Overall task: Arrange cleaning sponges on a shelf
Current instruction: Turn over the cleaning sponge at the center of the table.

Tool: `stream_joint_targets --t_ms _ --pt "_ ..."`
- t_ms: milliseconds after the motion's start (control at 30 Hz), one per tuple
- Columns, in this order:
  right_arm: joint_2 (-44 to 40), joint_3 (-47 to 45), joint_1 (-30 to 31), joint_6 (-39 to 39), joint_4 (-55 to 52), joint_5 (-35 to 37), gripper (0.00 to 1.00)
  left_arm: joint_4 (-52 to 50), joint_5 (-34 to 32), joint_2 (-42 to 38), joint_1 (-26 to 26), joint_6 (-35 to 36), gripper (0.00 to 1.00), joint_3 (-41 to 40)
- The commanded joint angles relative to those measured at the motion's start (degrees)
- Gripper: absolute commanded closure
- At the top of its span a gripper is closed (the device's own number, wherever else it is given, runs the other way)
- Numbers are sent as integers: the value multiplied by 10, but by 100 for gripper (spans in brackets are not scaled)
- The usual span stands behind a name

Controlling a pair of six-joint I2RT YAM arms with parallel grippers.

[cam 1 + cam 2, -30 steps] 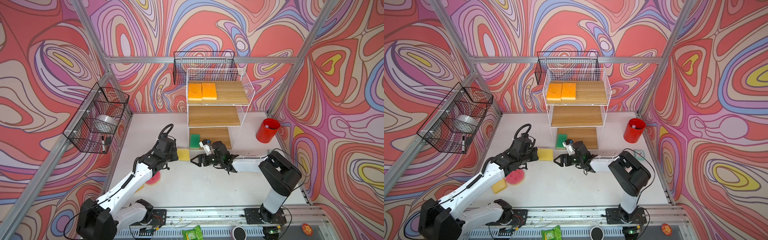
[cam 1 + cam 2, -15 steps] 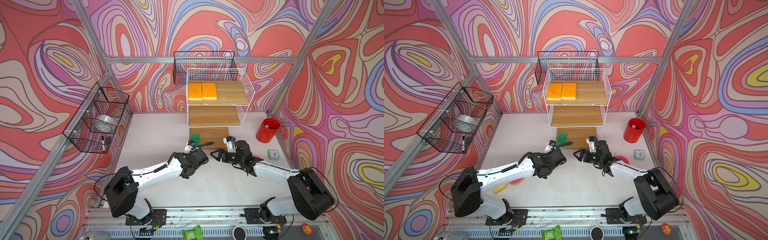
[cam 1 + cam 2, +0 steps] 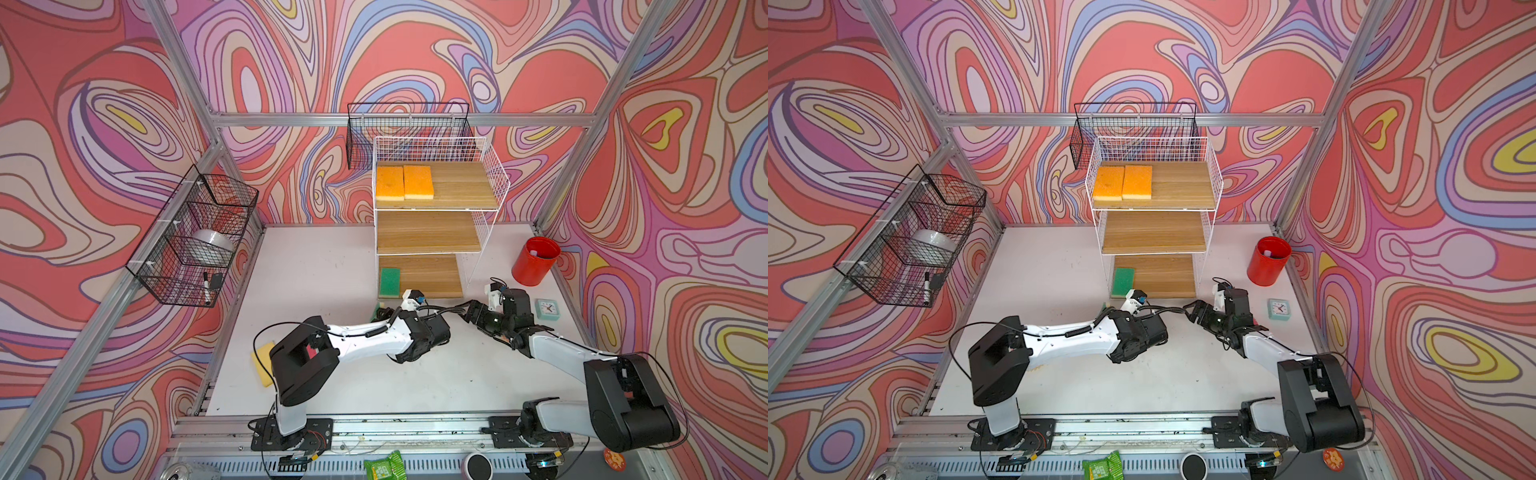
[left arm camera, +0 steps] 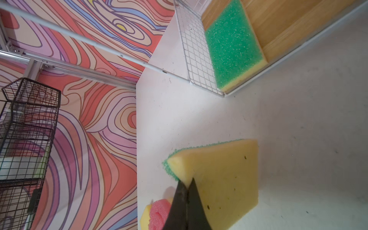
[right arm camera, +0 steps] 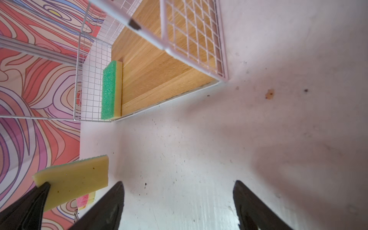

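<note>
My left gripper (image 4: 187, 184) is shut on a corner of a green-topped sponge (image 4: 219, 175), held tilted with its yellow base toward the wrist camera, just in front of the shelf (image 3: 490, 183). In a top view the left gripper (image 3: 383, 312) sits near the shelf's front left corner. Another green sponge (image 3: 390, 282) lies on the bottom board, and two orange sponges (image 3: 390, 183) (image 3: 418, 182) lie side by side on the top board. The right gripper (image 5: 178, 185) is open over bare table, to the right of the held sponge (image 5: 75, 179). A pink sponge (image 4: 159, 211) lies on the table under the left arm.
A yellow pad (image 3: 262, 361) lies at the table's left, half hidden by the left arm. A red cup (image 3: 535, 261) and a mint clock (image 3: 547, 309) stand at the right. Black wire baskets hang on the left wall (image 3: 195, 241) and behind the shelf (image 3: 407, 133).
The left gripper has swung right to the front of the shelf with the sponge in it. The right gripper has drawn back to the right, still open.
</note>
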Motion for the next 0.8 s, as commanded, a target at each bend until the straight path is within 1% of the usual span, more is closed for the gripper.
stream_joint_targets --t_ms 0,167,433,567,700,767 --pt "-28 -2 -25 -1 -15 8 11 -37 -8 9 -8 -12 95 15" --pt "-48 5 -52 -5 -34 7 11 -14 15 26 -23 5 76 32" --pt "-44 12 -57 -8 -38 13 11 12 56 44 -48 5 61 63" --pt "-33 12 -58 -7 -33 13 11 34 88 44 -52 5 51 67" --pt "-31 13 -58 -9 -33 15 11 55 118 48 -53 9 43 67" --pt "-33 14 -58 -11 -36 16 11 72 144 48 -53 10 39 64"
